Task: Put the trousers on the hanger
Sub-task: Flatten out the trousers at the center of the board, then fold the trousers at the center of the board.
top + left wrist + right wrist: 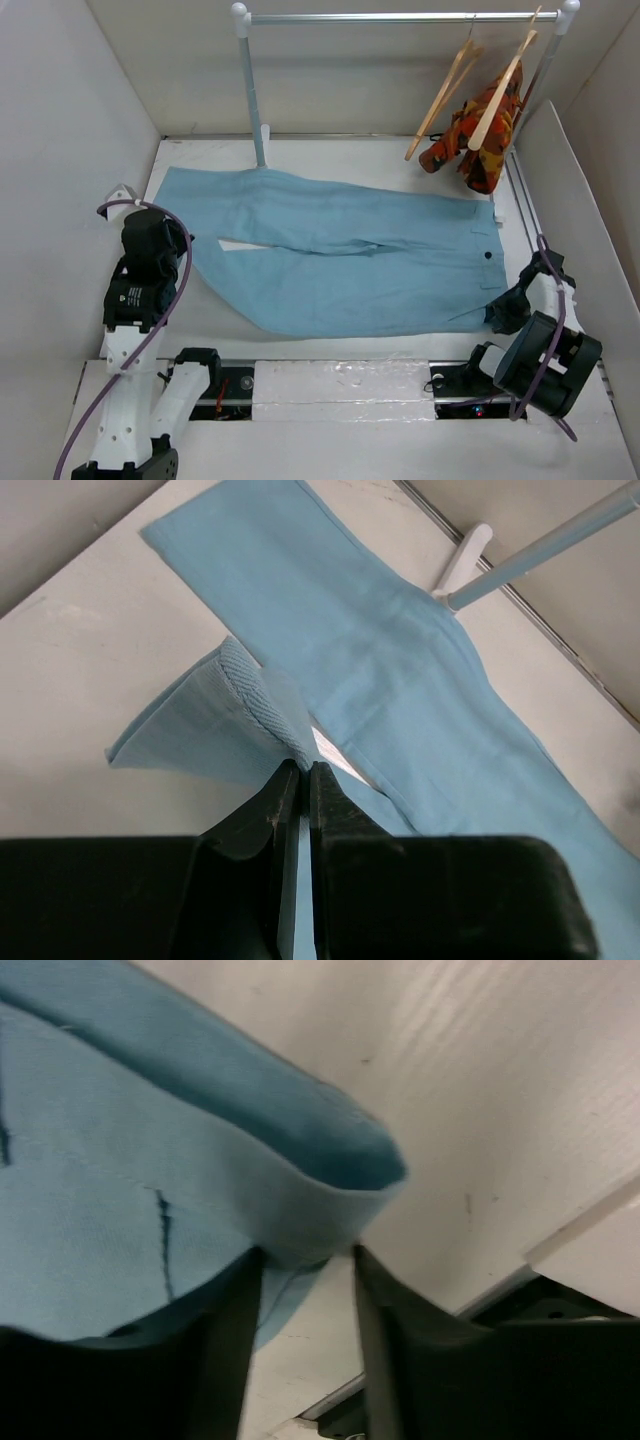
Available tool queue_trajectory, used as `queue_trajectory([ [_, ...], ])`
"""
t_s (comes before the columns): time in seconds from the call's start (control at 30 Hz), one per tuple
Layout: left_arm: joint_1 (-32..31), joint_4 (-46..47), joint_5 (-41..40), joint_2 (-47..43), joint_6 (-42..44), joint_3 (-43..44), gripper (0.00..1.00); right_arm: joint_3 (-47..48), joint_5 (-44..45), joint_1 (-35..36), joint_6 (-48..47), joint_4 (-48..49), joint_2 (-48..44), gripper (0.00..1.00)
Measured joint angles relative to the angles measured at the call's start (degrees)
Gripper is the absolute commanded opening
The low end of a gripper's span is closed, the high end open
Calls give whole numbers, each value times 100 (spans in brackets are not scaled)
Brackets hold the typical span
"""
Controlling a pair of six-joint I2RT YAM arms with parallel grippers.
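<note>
The light-blue trousers (340,250) lie spread flat across the table, waist to the right and legs to the left. My left gripper (190,245) is shut on the near leg's hem, and the left wrist view shows the ribbed cuff (245,685) lifted just above the closed fingertips (303,768). My right gripper (497,318) is at the near waist corner. Its jaws stand apart in the right wrist view, with a raised fold of the waistband (300,1200) between the tips (308,1252). The bare wooden hanger (443,95) hangs on the rail at the back right.
A metal rail (400,17) on white posts (250,90) spans the back. A second wooden hanger (497,100) carrying orange-red patterned cloth (480,135) hangs beside the bare one. White walls close in the left, right and back. The rail's post and foot (540,555) lie beyond the trousers.
</note>
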Motion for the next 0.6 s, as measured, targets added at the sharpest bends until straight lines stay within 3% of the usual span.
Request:
queue_trajectory([
  [0.03,0,4,-42,13,20,0,0,-7,11,92,70,33,24,23],
  [0.13,0,74,-170,46,72,-7,0,44,31,332,219,166,44,2],
  [0.27,0,179,-525,142,160,-42,0,433,243,682,55,61,31,0],
  [0.6,7,487,-1471,1279,291,-13,0,2618,658,986,-1593,-70,-197,0],
])
